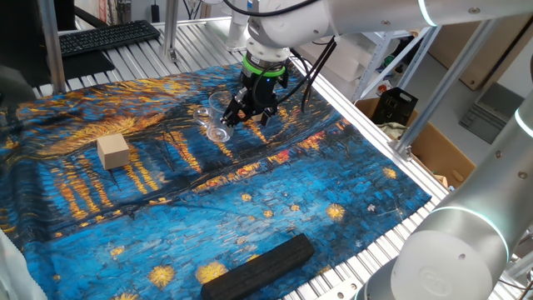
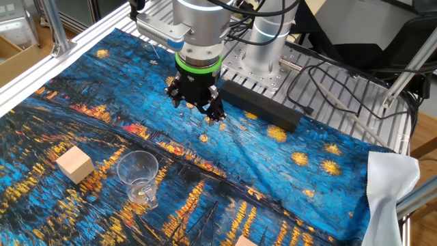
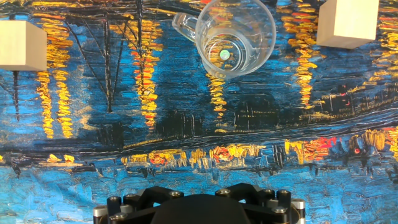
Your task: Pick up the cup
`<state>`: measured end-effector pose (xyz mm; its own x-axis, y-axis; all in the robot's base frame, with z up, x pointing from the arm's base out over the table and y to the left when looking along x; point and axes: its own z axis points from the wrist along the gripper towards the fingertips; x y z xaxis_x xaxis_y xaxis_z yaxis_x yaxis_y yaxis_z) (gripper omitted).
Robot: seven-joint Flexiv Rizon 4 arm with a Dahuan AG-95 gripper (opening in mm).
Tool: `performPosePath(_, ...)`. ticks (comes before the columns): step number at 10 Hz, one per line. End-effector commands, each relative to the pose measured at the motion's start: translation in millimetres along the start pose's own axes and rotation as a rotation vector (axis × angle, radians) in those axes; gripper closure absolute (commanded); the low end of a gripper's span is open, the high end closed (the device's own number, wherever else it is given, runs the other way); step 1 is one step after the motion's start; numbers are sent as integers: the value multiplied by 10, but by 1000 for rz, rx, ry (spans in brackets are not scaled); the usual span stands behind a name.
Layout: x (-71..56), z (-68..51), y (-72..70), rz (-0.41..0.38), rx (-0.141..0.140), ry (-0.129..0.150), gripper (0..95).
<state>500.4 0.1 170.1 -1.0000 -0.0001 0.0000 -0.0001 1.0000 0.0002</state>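
Note:
The cup [image 3: 235, 36] is a small clear mug standing upright on the blue painted cloth, its handle [image 3: 184, 25] pointing to the upper left in the hand view. It also shows in one fixed view [image 1: 216, 118] and in the other fixed view [image 2: 138, 175]. My gripper [image 2: 198, 106] hangs above the cloth, apart from the cup and holding nothing, with its black fingers spread. In one fixed view the gripper [image 1: 250, 112] is just right of the cup. In the hand view only the black hand body [image 3: 199, 208] shows at the bottom edge, and the fingertips are out of sight.
A tan wooden cube [image 2: 74, 165] sits near the cup, and a second cube [image 3: 347, 22] lies on its other side. A long black block [image 1: 260, 265] lies near the cloth's edge. The cloth [image 1: 275, 192] has wrinkles, with a metal slatted table around it.

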Motion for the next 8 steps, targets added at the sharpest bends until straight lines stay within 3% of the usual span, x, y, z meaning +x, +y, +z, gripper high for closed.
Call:
performPosePath(1, -1, -1, -3, 88, -67, 25, 950)
performPosePath(8, -11, -8, -7, 87, -66, 38, 950)
